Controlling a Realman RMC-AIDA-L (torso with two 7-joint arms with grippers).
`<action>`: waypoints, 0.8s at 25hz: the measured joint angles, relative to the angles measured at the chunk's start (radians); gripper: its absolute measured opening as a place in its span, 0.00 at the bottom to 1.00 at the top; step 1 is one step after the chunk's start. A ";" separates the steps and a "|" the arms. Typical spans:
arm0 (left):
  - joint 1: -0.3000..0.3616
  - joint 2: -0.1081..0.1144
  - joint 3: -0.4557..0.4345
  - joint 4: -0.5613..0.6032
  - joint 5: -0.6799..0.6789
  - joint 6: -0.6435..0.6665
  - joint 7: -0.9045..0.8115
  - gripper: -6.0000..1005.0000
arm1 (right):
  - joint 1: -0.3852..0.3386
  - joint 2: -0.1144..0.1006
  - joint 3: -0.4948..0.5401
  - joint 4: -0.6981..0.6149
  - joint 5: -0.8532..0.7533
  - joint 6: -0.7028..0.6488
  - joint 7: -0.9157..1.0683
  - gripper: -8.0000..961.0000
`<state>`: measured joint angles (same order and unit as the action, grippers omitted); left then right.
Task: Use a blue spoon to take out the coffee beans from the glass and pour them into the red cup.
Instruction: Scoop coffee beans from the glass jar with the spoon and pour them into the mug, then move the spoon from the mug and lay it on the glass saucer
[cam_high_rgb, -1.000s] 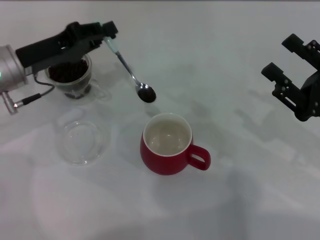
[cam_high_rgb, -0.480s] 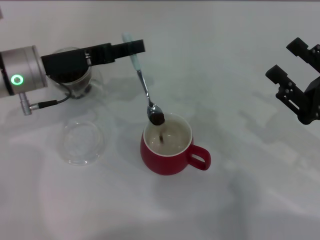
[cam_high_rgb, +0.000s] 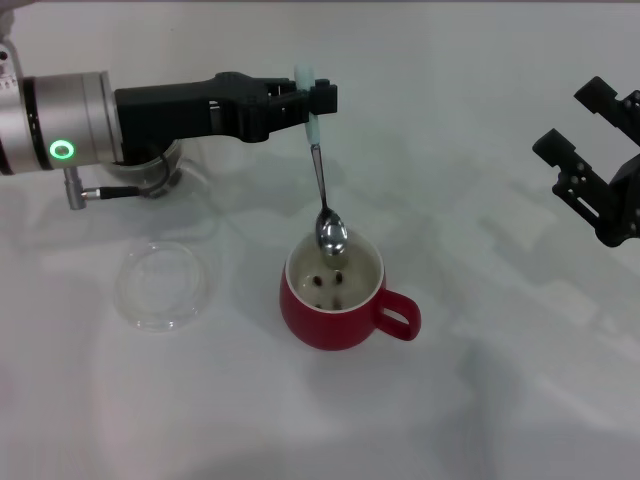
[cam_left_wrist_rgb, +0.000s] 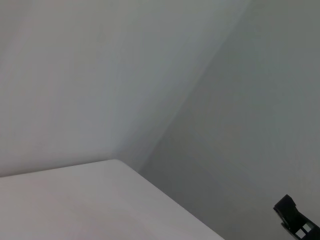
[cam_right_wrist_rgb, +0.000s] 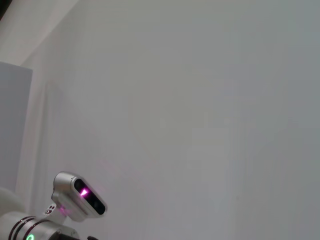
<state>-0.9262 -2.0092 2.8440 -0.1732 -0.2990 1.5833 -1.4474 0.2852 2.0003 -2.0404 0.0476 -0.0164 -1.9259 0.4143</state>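
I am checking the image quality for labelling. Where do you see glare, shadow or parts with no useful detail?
Head view: a bright highlight sits on the bowl of the blue spoon, held by the left tool above the red cup; only soft shadows lie on the table. Left and right wrist views: mostly plain grey surfaces, without task objects.

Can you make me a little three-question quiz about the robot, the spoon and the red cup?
1. True or false: the blue spoon hangs bowl-down over the red cup.
2. Which gripper holds the spoon: A) the left gripper, B) the right gripper?
3. Where do you see coffee beans lying?

Key
1. True.
2. A. The right gripper waits off to the side, holding nothing.
3. Inside the red cup, on its cream-white bottom.
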 joint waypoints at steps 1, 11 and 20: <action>-0.003 0.000 0.000 -0.001 0.000 0.001 0.000 0.14 | 0.000 0.000 0.000 0.000 0.000 0.001 0.002 0.68; 0.081 0.015 0.000 -0.086 -0.122 0.078 -0.072 0.14 | -0.006 -0.002 0.007 0.000 -0.001 0.019 0.008 0.68; 0.241 0.006 0.000 -0.191 -0.181 0.104 -0.097 0.14 | -0.013 -0.011 0.016 0.000 0.015 0.022 0.030 0.68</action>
<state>-0.6856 -2.0034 2.8441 -0.3638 -0.4804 1.6874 -1.5448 0.2724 1.9890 -2.0248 0.0475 -0.0016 -1.9043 0.4445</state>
